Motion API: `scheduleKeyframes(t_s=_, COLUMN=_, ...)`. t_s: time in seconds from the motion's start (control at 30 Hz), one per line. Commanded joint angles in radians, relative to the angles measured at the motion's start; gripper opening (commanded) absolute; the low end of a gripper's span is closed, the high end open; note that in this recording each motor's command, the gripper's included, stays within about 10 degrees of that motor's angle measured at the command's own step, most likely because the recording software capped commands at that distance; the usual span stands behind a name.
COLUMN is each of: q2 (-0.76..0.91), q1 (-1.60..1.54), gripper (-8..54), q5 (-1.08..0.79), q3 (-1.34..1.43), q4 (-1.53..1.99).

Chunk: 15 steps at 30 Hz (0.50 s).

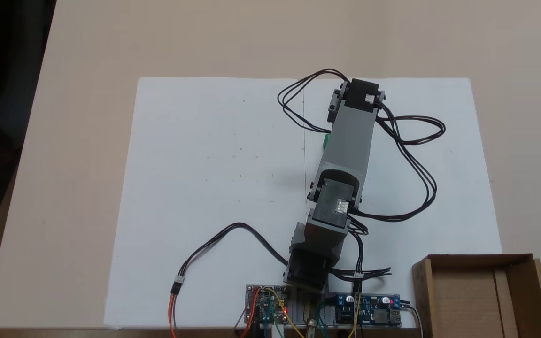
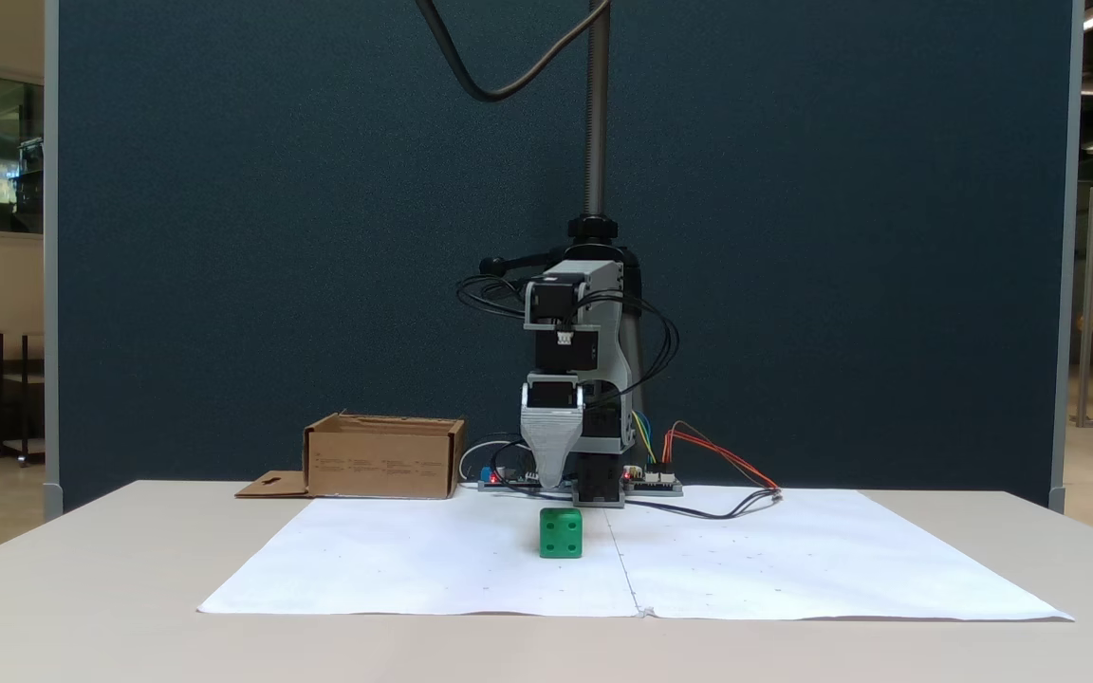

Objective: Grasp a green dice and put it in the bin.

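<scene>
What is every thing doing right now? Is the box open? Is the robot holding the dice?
green dice: sitting flat on the white paper, not held.
bin: open on top, side flap folded out, nothing seen inside.
hand: hanging above the dice, holding nothing; open or shut cannot be told.
arm: stretched out over the paper, covering most of the dice from above.
circuit boards: switched on, a red light glowing.
</scene>
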Motion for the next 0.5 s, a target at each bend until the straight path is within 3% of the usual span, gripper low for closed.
scheduleKeyframes(t_s=0.0, q2=0.018, q1=-0.003, gripper=43.4, q5=0.006, q3=-0.009, q4=-0.023)
scheduleKeyframes(t_s=0.47, q2=-0.028, q1=-0.018, gripper=43.3, q5=0.032, q3=0.058, q4=-0.129)
